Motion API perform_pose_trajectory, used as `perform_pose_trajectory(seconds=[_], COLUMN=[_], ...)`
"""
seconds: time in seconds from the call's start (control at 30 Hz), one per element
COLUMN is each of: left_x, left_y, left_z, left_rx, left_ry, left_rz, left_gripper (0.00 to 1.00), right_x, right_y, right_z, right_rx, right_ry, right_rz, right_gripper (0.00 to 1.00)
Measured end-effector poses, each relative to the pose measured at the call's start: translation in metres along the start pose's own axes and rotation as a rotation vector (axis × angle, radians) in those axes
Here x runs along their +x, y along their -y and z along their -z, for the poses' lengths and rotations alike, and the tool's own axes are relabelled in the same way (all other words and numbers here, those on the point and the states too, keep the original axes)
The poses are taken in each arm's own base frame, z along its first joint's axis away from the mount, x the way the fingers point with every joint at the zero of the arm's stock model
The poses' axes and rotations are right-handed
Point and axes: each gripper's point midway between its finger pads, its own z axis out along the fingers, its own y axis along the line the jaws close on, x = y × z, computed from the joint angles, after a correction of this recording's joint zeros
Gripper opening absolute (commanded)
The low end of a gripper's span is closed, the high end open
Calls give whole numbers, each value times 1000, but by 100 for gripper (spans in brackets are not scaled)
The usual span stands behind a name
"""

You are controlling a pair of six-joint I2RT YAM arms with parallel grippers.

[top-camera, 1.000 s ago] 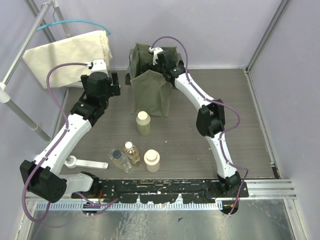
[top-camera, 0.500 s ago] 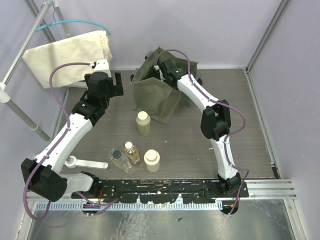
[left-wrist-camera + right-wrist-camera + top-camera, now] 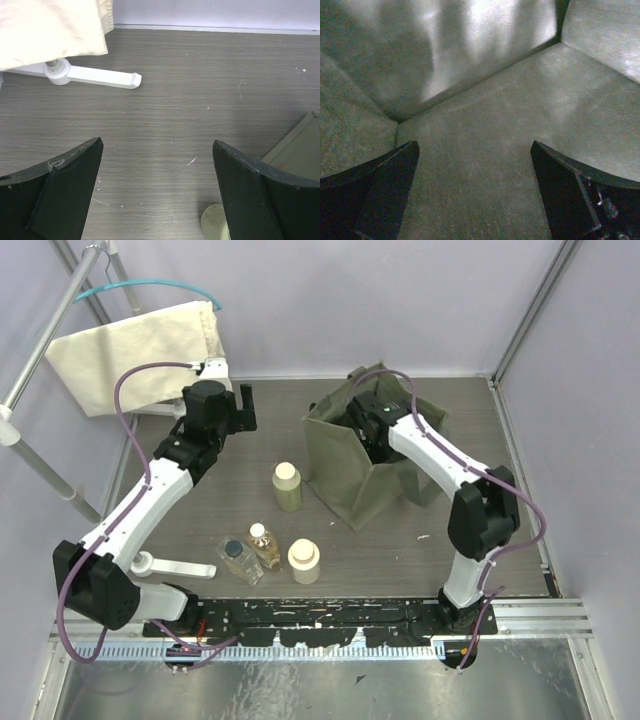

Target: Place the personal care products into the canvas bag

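Spotted right tool (image 3: 475,147) spread inside floppy canvas bag (image 3: 345,475), left tool (image 3: 157,144) spread near olive-yellow bottle (image 3: 287,490). Judged it light, rigid; mid-body pinch best.

Right hand (image 3: 474,147) spread wide inside the canvas bag (image 3: 470,65) — olive fabric walls around.

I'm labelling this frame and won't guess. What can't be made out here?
- Top view: the right gripper is hidden inside the canvas bag; only the wrist view shows it, open.
- Left wrist view: the olive-yellow bottle shows only its cap, cut off by the bottom edge.
- Top view: any print on the amber bottle is too small to read.
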Motion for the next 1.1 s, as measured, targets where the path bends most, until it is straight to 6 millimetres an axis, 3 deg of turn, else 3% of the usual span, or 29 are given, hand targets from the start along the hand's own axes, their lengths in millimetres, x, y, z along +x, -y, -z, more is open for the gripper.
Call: perform_pose_trajectory(seconds=[0.13, 0.27, 0.37, 0.6, 0.9, 1.1], left_x=[-7, -9, -9, -3, 35, 64], left_y=[8, 22, 31, 49, 70, 84], left_z=[1, 5, 9, 21, 41, 53], left_rx=[18, 49, 71, 125, 214, 309], left_ry=[8, 15, 15, -32, -178, -323], left_rz=[2, -3, -1, -22, -79, -115], left_gripper=[98, 98, 98, 98, 98, 98], right_x=[22, 20, 6, -41, -76, -88], right_y=[12, 21, 31, 59, 74, 90], right_z=[14, 29, 49, 127, 202, 215], right_rx=[34, 67, 106, 178, 163, 207], right_ry=[6, 40, 81, 294, 530, 596], right_rz=[-24, -38, -45, -90, -166, -205], right_gripper=[100, 100, 100, 100, 100, 100])
